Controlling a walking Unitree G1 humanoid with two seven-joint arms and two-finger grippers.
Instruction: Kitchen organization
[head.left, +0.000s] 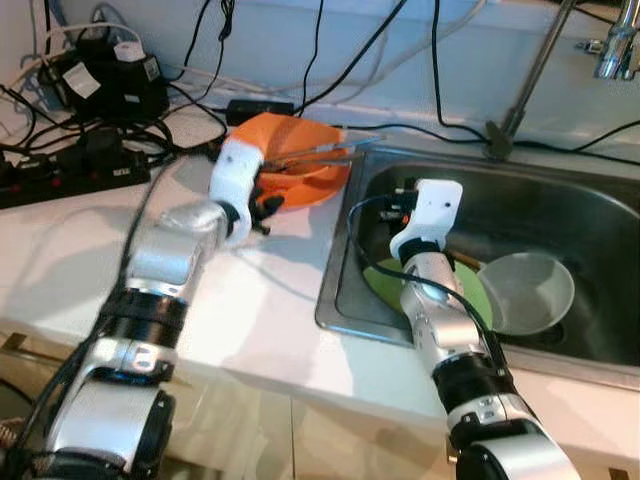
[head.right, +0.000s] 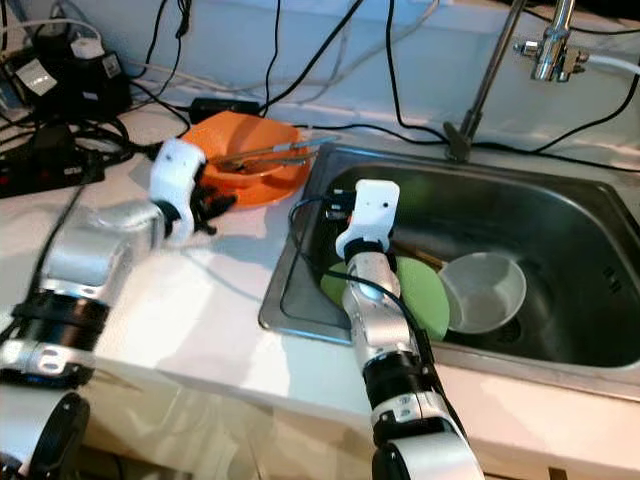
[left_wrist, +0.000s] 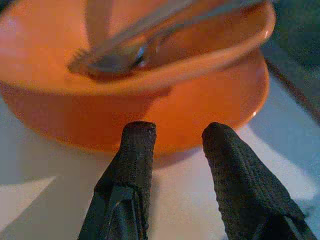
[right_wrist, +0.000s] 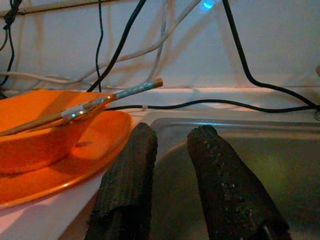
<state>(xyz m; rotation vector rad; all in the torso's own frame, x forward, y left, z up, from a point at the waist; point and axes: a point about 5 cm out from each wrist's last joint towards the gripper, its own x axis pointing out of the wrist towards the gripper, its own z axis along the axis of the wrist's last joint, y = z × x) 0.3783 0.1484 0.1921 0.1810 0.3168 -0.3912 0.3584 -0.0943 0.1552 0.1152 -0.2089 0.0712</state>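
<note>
Currently, scene: a white counter (head.left: 270, 300) is lying beside a steel sink (head.left: 590, 215), with black cables (head.left: 90, 130) trailing along the wall at 10 o'clock.
Orange bowl (head.left: 310, 165): sitting on an orange plate (right_wrist: 95, 150) on the counter, just at the sink's 9 o'clock edge.
Utensils (head.right: 270, 152): lying across the bowl, handles pointing toward 3 o'clock over its rim; a fork (left_wrist: 100, 55) is resting inside.
Left gripper (left_wrist: 172, 150): hovering low over the counter just short of the bowl's side, jaws apart, nothing between them.
Right gripper (right_wrist: 170, 145): hanging above the sink near its 9 o'clock wall, jaws slightly apart and holding nothing.
Green plate (head.right: 425, 295): lying on the sink floor, partly behind the right arm.
Clear bowl (head.left: 525, 290): sitting at the green plate's 3 o'clock, overlapping its edge.
Tap (head.right: 550, 45): standing at 1 o'clock above the sink.
</note>
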